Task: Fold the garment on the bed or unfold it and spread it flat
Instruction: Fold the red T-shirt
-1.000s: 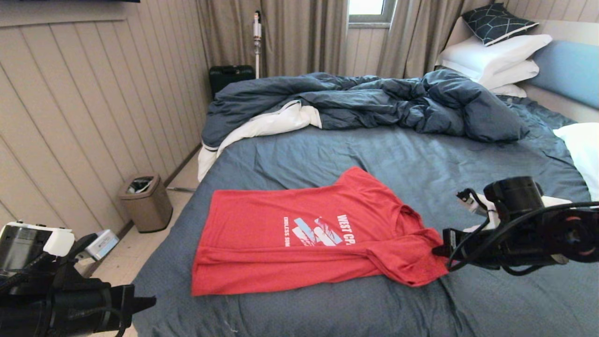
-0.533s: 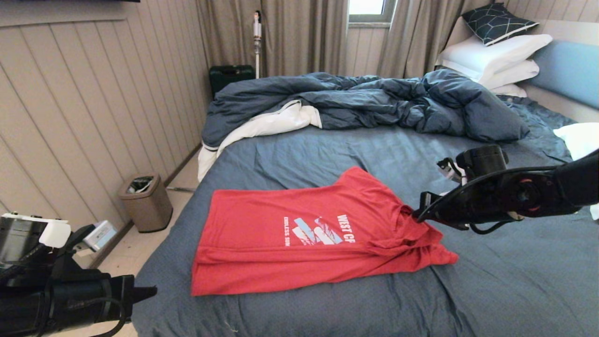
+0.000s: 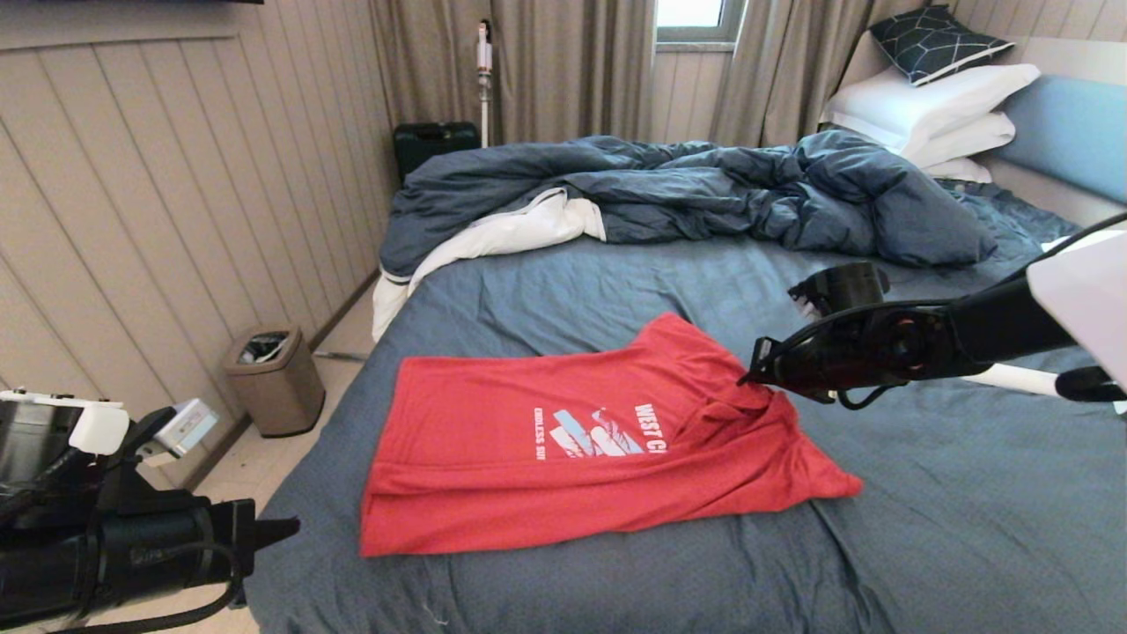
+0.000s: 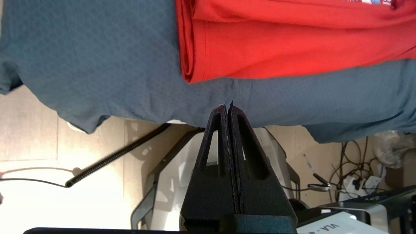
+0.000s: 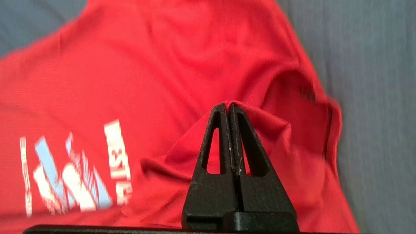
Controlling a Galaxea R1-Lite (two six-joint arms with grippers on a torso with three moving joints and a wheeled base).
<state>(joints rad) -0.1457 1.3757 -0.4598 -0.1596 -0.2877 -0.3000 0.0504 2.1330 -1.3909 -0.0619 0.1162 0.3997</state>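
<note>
Spanning most of the room, the bed (image 3: 968, 546) carries a blue-grey sheet, with a rumpled dark duvet (image 3: 704, 194) heaped toward the far side and white pillows (image 3: 933, 106) at the headboard. The garment (image 3: 493, 440), a red T-shirt with its chest print facing up, lies on the near part of the sheet, well apart from the duvet; its body is fairly flat, its near long edge doubled under, its collar end bunched.

The right gripper (image 3: 747, 379) is over that collar end, its fingers pressed together on a raised ridge of red cloth. The left gripper (image 4: 228, 106) sits off the near corner of the mattress, fingers closed on nothing, just short of the shirt's rolled hem corner.

Risks, as judged: the pinch looks thin, so the fabric may slip out under any pull. With the hem end unheld, a pull may drag the whole shirt across the sheet, or gather several layers, deepening the bunching.
</note>
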